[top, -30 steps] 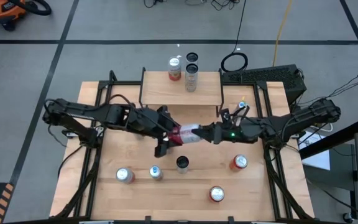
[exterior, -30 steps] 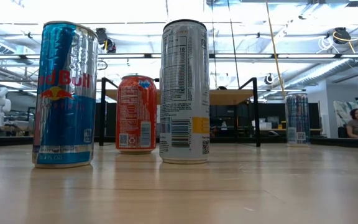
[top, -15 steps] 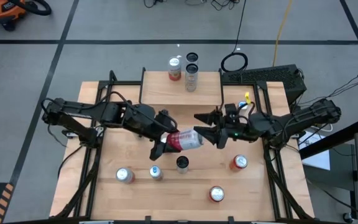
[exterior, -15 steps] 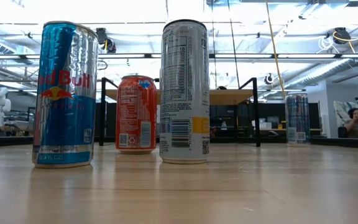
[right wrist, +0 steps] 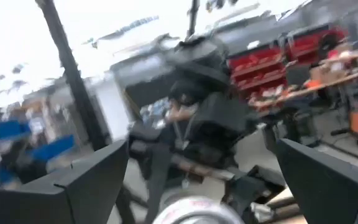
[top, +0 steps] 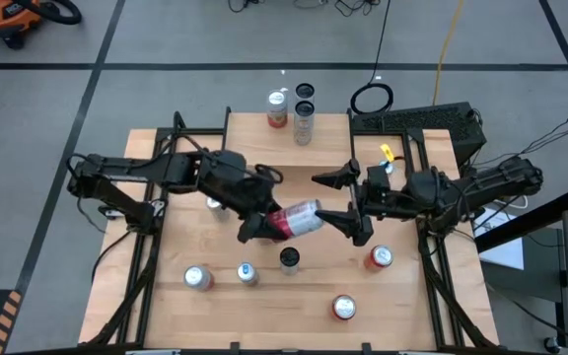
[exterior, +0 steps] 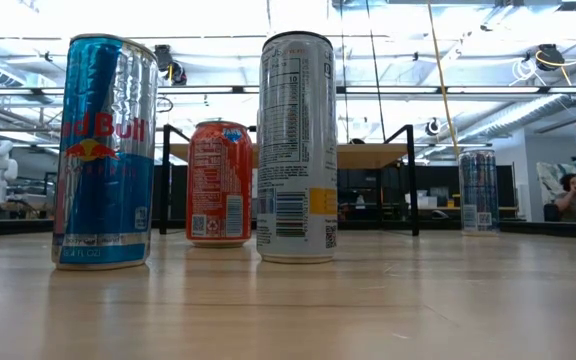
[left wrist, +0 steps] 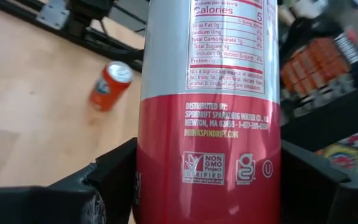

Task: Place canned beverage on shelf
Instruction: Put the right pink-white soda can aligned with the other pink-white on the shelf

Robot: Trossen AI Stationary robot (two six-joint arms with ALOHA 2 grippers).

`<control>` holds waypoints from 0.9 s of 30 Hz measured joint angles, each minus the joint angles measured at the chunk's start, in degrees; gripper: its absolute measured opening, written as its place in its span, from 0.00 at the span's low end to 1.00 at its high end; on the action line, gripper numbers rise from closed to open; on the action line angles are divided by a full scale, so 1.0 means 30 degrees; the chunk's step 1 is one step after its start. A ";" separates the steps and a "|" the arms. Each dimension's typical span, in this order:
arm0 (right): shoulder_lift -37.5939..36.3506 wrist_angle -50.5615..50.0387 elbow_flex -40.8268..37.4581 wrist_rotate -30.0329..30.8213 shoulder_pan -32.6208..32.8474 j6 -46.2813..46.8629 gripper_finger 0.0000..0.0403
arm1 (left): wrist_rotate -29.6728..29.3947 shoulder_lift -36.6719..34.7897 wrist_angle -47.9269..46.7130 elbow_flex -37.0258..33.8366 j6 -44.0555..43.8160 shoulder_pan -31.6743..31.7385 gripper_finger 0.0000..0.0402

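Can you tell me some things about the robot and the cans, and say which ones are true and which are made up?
1. The left tool is holding a red and silver can. True.
2. The right tool is squeezing that can too. False: its fingers are spread wide open, off the can.
3. The shelf has no cans on it. False: three cans stand at its far edge.
4. The held can is standing straight up. False: it lies sideways in the air.
5. Several cans stand on the table. True.

Both arms reach toward the table's middle. The left hand (top: 264, 219) grips sideways; the right hand (top: 338, 197) faces it, fingers spread wide.
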 joint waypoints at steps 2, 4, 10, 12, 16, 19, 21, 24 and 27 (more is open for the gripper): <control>-0.0011 -0.2443 0.1192 -0.0147 0.0000 -0.0021 0.97 | 0.0766 0.0000 0.0566 0.0000 -0.0208 0.0226 0.75; -0.0011 -0.5606 0.2712 -0.0525 0.0001 -0.0136 0.97 | 0.1580 0.0000 0.0993 0.0000 -0.0151 0.0433 0.75; 0.0120 -1.2461 0.6810 -0.1381 0.0000 0.0262 0.97 | 0.3791 0.0000 0.2768 0.0000 0.0294 0.0878 0.75; 0.0120 -1.2894 0.7305 -0.1947 0.0000 0.0773 0.97 | 0.3915 0.0000 0.3524 0.0007 0.0582 0.0955 0.75; 0.0156 -1.2946 0.7379 -0.2475 0.0000 0.1124 0.97 | 0.4489 0.0000 0.5263 0.0007 0.0848 0.1160 0.75; 0.0500 -1.2570 0.7398 -0.2604 0.0007 0.1120 0.97 | 0.4798 0.0000 0.6103 0.0015 0.0866 0.1276 0.75; 0.0726 -1.2241 0.7401 -0.2707 0.0015 0.0907 0.97 | 0.4845 0.0000 0.6420 0.0015 0.0877 0.1276 0.75; 0.1222 -1.1228 0.7401 -0.3072 0.0010 0.0487 0.97 | 0.4815 -0.0006 0.6874 0.0015 0.1014 0.1305 0.75; 0.1863 -1.0367 0.7379 -0.3469 -0.0007 -0.0113 0.97 | 0.4705 0.0087 0.7594 0.0022 0.0997 0.1338 0.75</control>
